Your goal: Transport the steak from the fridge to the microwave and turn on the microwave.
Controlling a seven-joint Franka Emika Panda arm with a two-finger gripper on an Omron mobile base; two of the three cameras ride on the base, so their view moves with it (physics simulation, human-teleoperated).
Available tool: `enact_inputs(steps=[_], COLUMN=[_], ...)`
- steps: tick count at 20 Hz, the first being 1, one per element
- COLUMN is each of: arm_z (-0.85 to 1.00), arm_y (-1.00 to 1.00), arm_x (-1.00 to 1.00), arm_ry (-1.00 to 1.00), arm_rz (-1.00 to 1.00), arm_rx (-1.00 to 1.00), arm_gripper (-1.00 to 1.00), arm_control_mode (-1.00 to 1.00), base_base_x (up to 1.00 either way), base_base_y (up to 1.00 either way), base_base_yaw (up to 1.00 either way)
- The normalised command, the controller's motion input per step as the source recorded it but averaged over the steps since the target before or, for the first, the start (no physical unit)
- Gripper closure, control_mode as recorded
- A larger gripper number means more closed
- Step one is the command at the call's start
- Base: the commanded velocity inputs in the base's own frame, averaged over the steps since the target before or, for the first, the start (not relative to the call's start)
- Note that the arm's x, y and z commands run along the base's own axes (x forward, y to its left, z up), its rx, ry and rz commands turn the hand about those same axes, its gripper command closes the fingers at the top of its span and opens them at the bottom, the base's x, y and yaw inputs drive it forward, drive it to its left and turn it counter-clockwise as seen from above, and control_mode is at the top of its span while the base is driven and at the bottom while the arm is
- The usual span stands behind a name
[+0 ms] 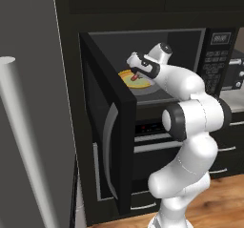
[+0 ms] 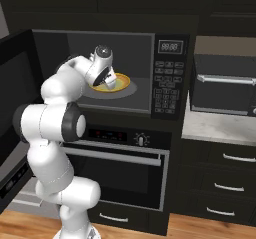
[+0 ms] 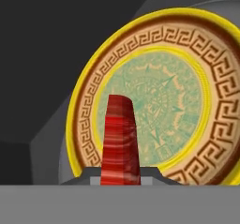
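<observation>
1. Clearly my gripper [image 1: 135,77] was clenched on the steak [image 3: 121,141], which stood edge-up between the jaws.
2. I held it inside the microwave [image 1: 190,41], over the yellow plate [image 3: 154,96], probably ready to set it down.
3. Beyond, the microwave's door stood wide open, so closing it presumably came next.

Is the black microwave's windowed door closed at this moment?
No, the black microwave's door stands swung wide open, exposing the yellow-rimmed patterned plate inside.

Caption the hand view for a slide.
Pincer holding the steak above the yellow plate inside the microwave.
</observation>
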Motion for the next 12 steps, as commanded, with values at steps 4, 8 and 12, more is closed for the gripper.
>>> enact_inputs(steps=[4,8,12], arm_z=[-0.05,-0.03,-0.06], arm_y=[0.00,0.00,0.01], arm_x=[0.14,0.23,0.24], arm_ry=[0.02,0.00,0.00], arm_rz=[0.00,0.00,0.00], arm_rx=[0.00,0.00,0.00], arm_gripper=[1.00,1.00,1.00], arm_control_mode=[-1.00,-1.00,-1.00], base_base_x=[0.00,0.00,0.00], base_base_y=[0.00,0.00,0.00], base_base_yaw=[0.00,0.00,0.00])
